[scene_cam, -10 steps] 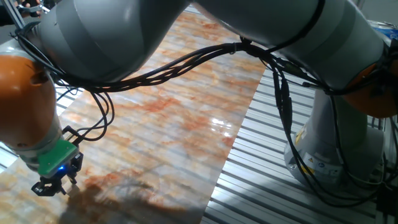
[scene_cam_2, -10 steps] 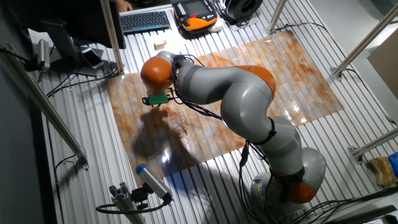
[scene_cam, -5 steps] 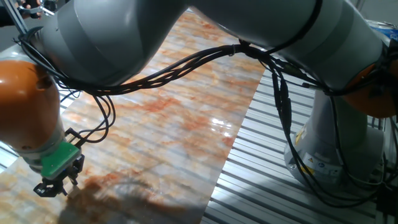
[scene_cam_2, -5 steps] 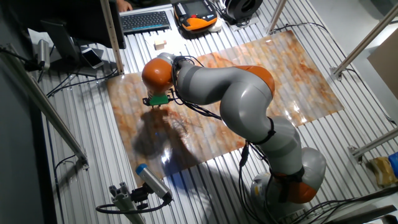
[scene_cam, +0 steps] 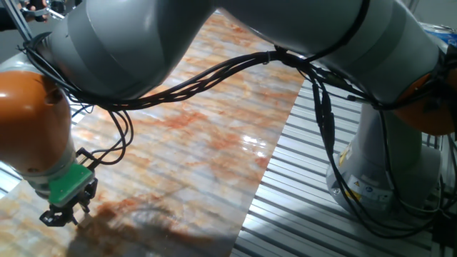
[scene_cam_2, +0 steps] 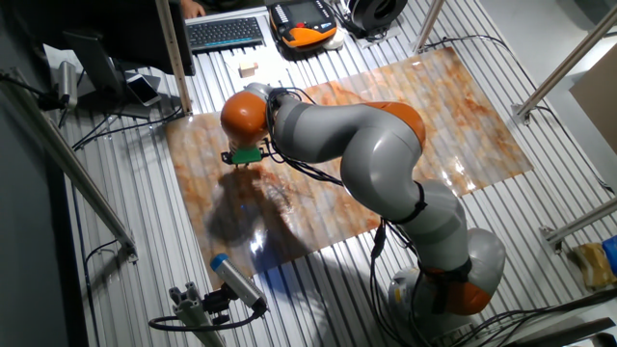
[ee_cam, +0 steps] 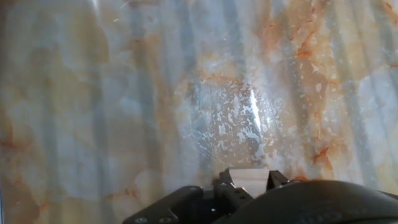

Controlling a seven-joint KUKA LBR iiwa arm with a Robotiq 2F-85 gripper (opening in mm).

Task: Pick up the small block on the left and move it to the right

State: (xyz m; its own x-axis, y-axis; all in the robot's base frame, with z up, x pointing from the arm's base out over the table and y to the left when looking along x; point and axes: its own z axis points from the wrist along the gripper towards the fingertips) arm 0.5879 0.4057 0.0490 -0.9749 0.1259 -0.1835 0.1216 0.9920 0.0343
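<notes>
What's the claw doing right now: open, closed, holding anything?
Claw: closed on the small block, a light-tan cube seen between its fingers in the hand view, just above the marbled table.

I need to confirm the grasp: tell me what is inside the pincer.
In the hand view, the block, pale tan, sits between the closed fingers of the pincer. Its lower part is covered by the hand body; only marbled table lies beyond.
</notes>
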